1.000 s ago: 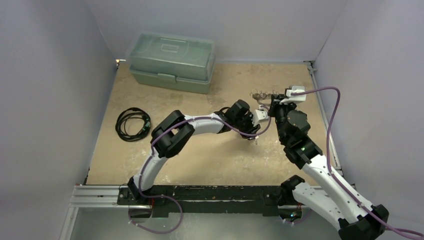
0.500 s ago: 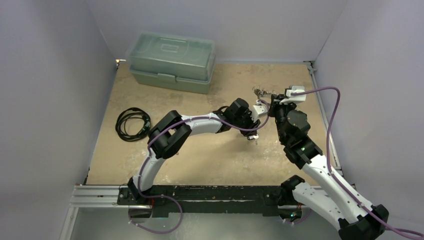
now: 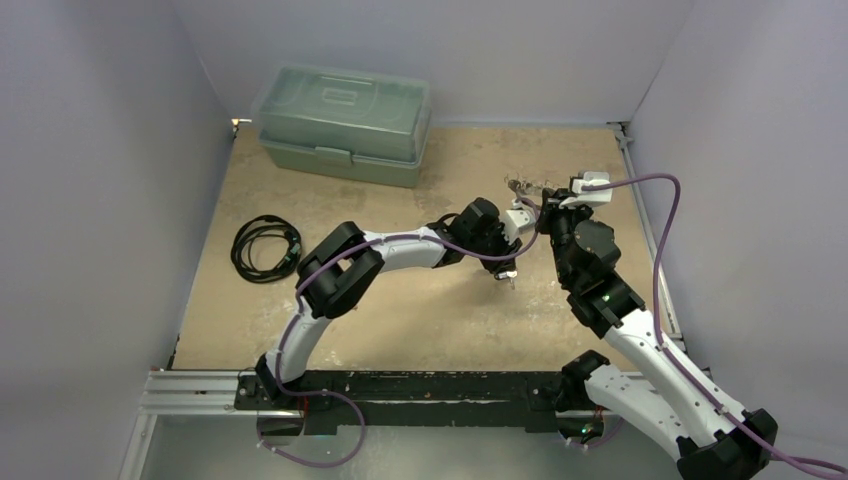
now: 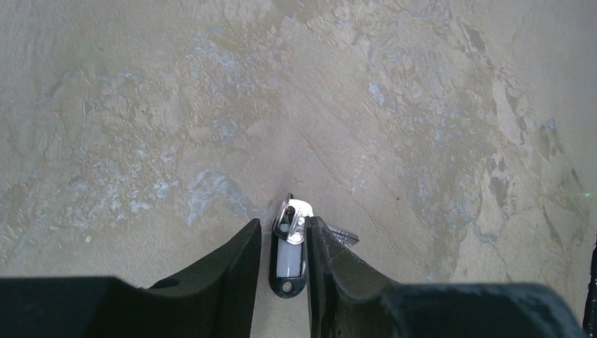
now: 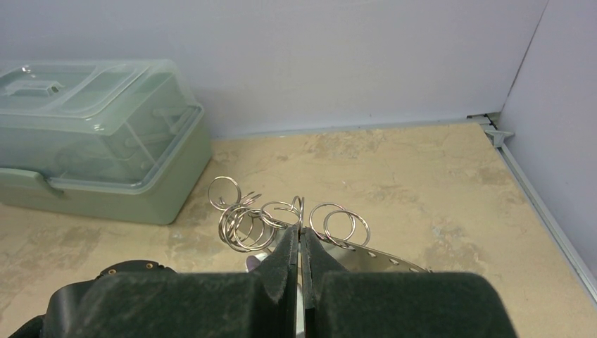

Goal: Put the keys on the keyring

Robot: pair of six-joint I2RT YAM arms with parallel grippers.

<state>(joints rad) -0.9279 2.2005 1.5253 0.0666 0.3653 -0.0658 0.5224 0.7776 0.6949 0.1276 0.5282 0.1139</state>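
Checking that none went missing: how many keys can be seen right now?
2. A dark-headed key sits between the fingers of the left pincer; a silvery key pokes out from behind one finger. More may be hidden under the pincer.

My left arm (image 3: pixel 400 248) and right arm (image 3: pixel 650 345) are white shells linked by chunky black joints. A thin purple cable (image 3: pixel 657 270) trails along each. A small green light (image 3: pixel 601 298) glows on the right one. My fingers (image 4: pixel 232 282) are matte black, tapering wedges.

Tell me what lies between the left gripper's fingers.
A small dark-headed key on the table; the left wrist view shows it.
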